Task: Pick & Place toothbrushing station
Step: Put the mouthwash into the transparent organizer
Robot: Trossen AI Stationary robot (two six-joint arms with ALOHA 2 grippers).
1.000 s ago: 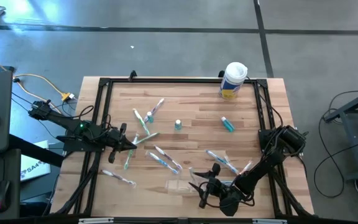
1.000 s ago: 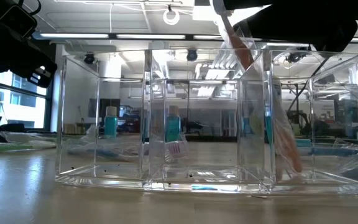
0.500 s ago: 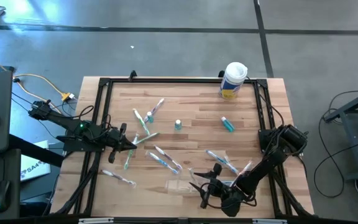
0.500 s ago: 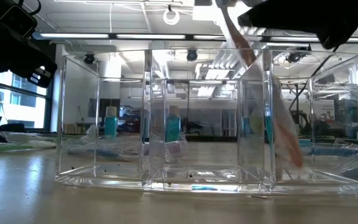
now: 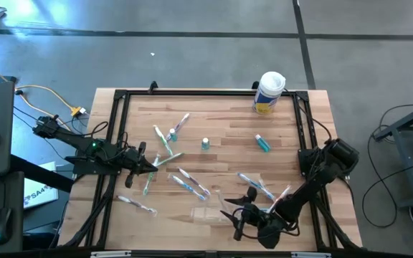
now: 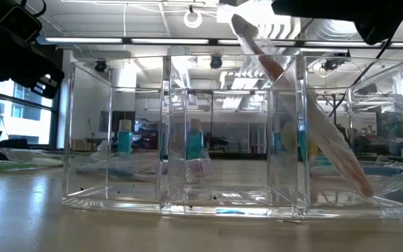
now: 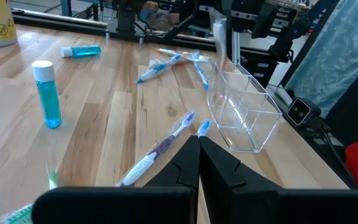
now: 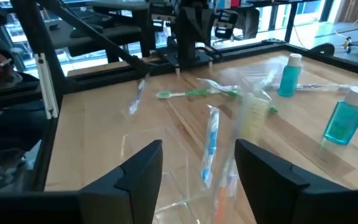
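Note:
The clear plastic holder [image 5: 208,213] stands near the table's near edge and fills the low view [image 6: 117,140]. A wrapped pink-handled toothbrush [image 6: 313,119] leans in the compartment on the right of the low view. Its lower end [image 6: 361,187] rests on the holder's floor and its upper part lies against the rim. My right gripper [image 5: 241,215] hovers open above the holder [image 8: 160,162], apart from the toothbrush. My left gripper [image 5: 154,166] is shut and empty at the table's left, beside a green toothbrush [image 5: 167,159]. Several other toothbrushes [image 5: 188,183] lie on the table.
A white-capped teal bottle [image 5: 205,144] stands mid-table and a teal tube [image 5: 263,143] lies to its right. A white canister with a yellow label [image 5: 269,92] stands at the far right. A black frame [image 5: 120,129] runs along the table's edges.
The pink toothbrush stood steeply in the holder under my right gripper. It has now tipped over. Its lower end has slid to the compartment's corner and its upper end stands free of the gripper. My right gripper has let go and drawn slightly up and to the right.

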